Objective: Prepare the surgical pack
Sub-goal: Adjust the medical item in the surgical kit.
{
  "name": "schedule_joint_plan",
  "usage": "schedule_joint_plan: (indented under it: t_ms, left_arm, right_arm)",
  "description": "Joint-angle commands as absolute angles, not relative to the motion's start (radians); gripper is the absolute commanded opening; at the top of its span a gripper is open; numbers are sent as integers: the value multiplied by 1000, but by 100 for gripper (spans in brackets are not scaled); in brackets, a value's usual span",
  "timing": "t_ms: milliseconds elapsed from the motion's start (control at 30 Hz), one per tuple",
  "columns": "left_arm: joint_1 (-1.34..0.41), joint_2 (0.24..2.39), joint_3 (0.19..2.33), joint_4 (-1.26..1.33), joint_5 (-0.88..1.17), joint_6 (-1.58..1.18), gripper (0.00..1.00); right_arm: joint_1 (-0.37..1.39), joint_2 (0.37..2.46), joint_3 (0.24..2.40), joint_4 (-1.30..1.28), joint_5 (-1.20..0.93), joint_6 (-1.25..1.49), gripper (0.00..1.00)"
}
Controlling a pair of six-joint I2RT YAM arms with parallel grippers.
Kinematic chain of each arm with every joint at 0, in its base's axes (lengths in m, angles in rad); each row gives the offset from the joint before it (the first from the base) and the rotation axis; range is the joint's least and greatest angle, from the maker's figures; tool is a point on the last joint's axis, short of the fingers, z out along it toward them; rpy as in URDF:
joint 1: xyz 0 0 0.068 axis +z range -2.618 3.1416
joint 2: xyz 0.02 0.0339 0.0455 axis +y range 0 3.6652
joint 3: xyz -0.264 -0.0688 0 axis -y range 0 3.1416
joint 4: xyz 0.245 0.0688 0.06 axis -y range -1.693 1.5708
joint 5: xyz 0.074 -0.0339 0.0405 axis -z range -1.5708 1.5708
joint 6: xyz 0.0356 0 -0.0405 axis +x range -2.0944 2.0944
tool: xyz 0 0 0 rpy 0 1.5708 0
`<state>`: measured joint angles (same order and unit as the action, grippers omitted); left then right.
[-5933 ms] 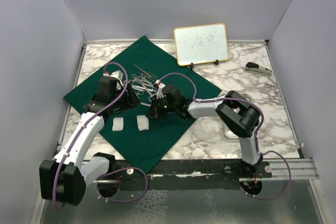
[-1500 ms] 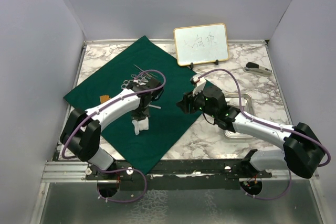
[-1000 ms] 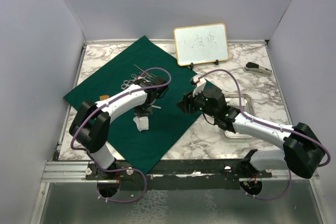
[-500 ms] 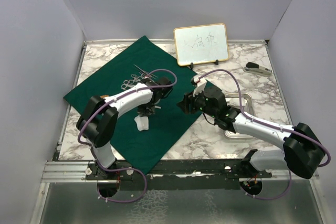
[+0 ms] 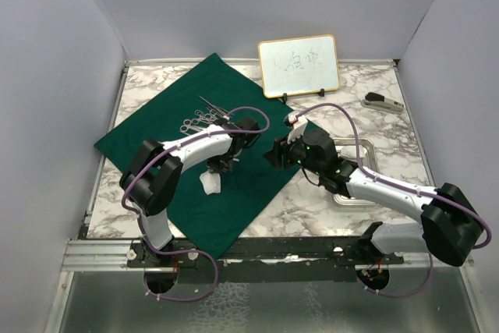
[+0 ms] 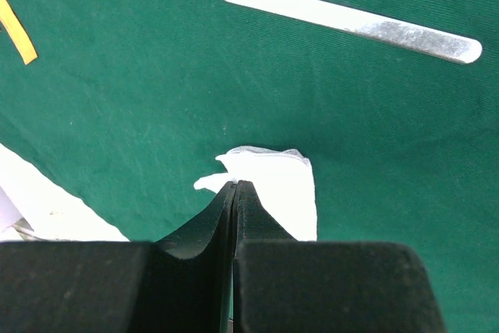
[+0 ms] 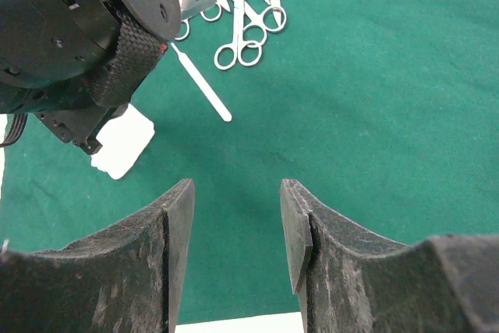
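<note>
The dark green cloth [image 5: 168, 126] lies diagonally on the marble table. Silver scissor-like instruments [image 5: 199, 119] lie near its far middle, the scissors [image 7: 249, 33] also showing in the right wrist view. A white gauze square [image 5: 209, 184] rests on the cloth. My left gripper [image 5: 221, 164] hangs just beyond it, shut, and its tips [image 6: 235, 185] pinch the edge of the gauze [image 6: 277, 193]. My right gripper [image 5: 273, 154] hovers open over the cloth's right part [image 7: 238, 193]. The steel tray [image 5: 366, 149] is mostly hidden under the right arm.
A flat silver scalpel handle [image 6: 335, 17] lies on the cloth beyond the gauze. An orange strip [image 6: 17, 29] lies on the cloth. The gold-framed whiteboard [image 5: 299, 65] stands at the back. A grey stapler-like thing [image 5: 382, 101] lies at the far right.
The left arm's elbow and wrist have swung to the right over the cloth. The gauze square has stayed in place. The right arm has moved up and to the right.
</note>
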<state>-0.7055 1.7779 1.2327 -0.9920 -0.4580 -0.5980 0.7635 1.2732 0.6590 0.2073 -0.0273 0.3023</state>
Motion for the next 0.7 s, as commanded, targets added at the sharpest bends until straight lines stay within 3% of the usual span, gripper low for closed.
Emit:
schedule_joint_plan:
  t_ms: [0,667]
  left_arm:
    - [-722,1797,1259,-967,-484,-532,0]
    - [-779,1825,1240,-921,-451,-431,0]
  right_arm:
    - [756,1252,648,232,-28,301,49]
    - [748,1263,647,237,-37,306,49]
